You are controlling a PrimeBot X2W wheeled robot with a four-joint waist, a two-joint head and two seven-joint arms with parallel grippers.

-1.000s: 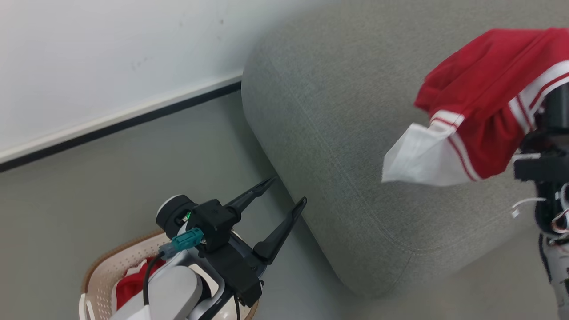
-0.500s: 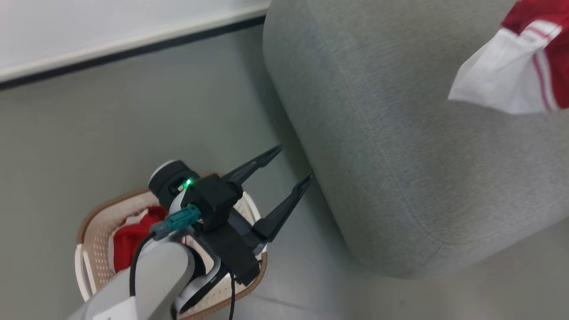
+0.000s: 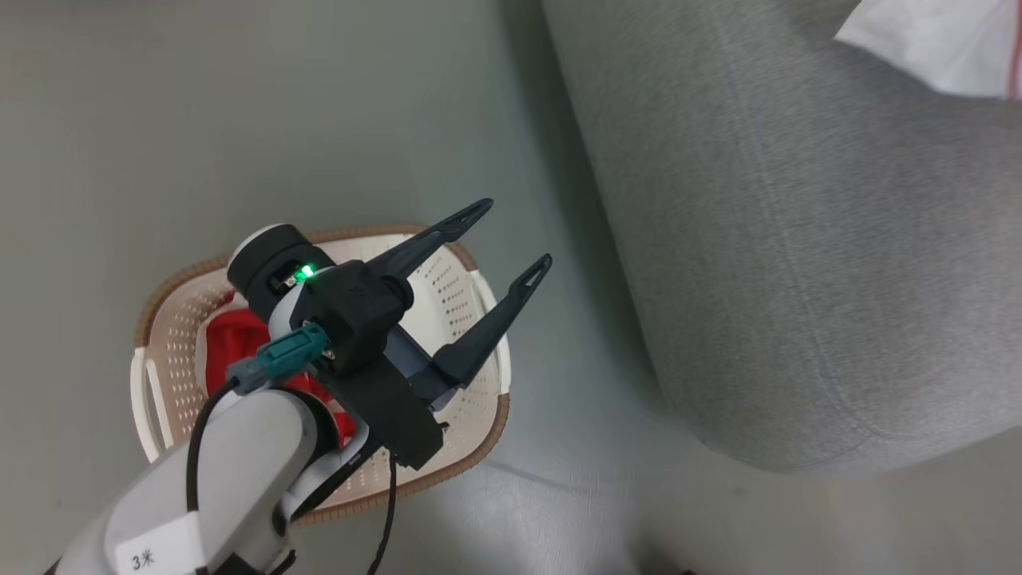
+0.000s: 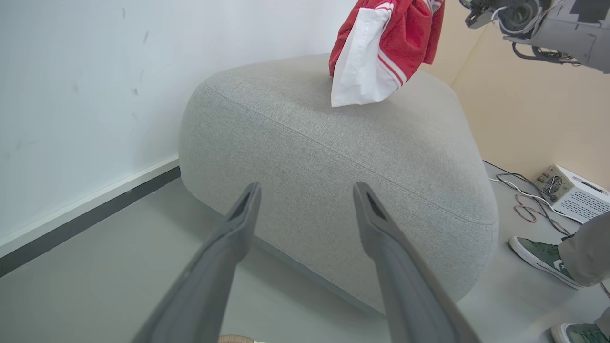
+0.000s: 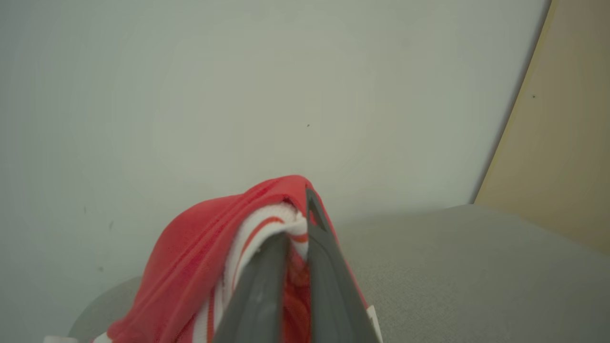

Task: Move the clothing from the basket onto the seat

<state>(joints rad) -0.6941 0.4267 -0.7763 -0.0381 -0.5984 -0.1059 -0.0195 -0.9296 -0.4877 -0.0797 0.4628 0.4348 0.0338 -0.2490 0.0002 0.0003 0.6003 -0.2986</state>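
Observation:
The cream basket (image 3: pixel 471 295) stands on the floor left of the grey seat (image 3: pixel 798 239). A red garment (image 3: pixel 231 351) with white parts lies inside it, partly hidden by my left arm. Above the basket's right side hovers my left gripper (image 3: pixel 511 238), open and empty; in the left wrist view the left gripper (image 4: pixel 307 200) points at the seat (image 4: pixel 333 157). The red garment with white panels (image 4: pixel 381 43) hangs over the seat top, its white end touching the cushion. My right gripper (image 5: pixel 298 228) is shut on this striped garment (image 5: pixel 190 267); its white corner (image 3: pixel 934 40) shows in the head view.
Grey floor surrounds the basket. A white wall with a dark baseboard (image 4: pixel 86 214) runs behind the seat. To the seat's right are a person's green shoe (image 4: pixel 543 255), a white box device (image 4: pixel 572 193) and loose cables (image 4: pixel 524 200).
The head camera has swung down and left, so the basket shows whole and the striped garment has slid to the top right corner. My left gripper stays open above the basket.

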